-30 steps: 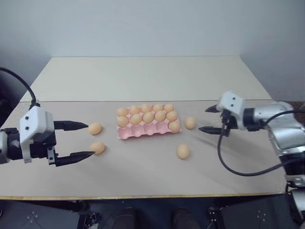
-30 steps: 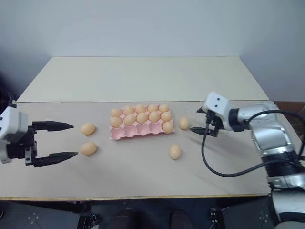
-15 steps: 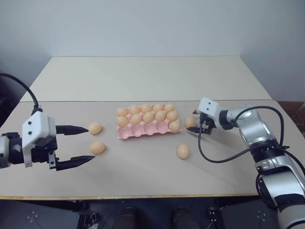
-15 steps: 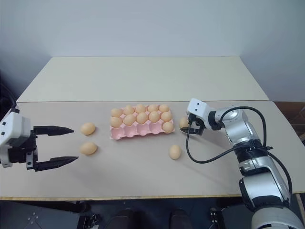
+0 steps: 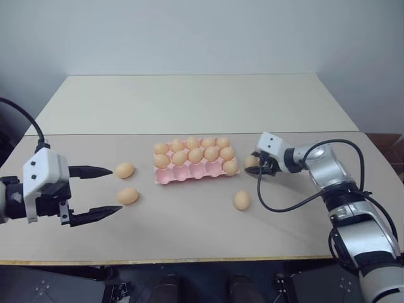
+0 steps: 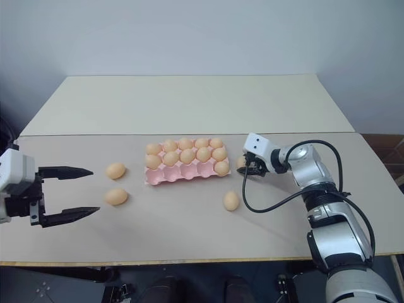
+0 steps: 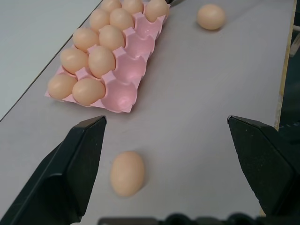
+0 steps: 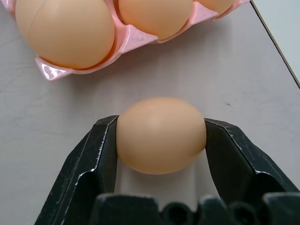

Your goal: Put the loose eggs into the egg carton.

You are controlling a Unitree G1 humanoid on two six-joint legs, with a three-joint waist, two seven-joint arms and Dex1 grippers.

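The pink egg carton [image 5: 189, 174] lies at the table's middle, its two back rows full of eggs and one egg in the front row's right end cup. Two loose eggs [image 5: 125, 170] [image 5: 128, 196] rest left of it. My left gripper [image 5: 116, 189] is open, one finger on each side of the nearer egg [image 7: 127, 172] and a little short of it. A third loose egg [image 5: 242, 200] sits in front of the carton's right end. My right gripper [image 8: 161, 129] is shut on a fourth egg [image 8: 161, 135], just off the carton's right end [image 5: 251, 161].
The beige table [image 5: 189, 101] stretches far behind the carton, with a seam across it. A black cable [image 5: 284, 205] loops from my right wrist over the table near the third egg. The table's front edge [image 5: 189, 259] runs well in front of my grippers.
My right gripper has reached down and leftward to the egg by the carton's right end and shut on it. The left gripper stays open in place.
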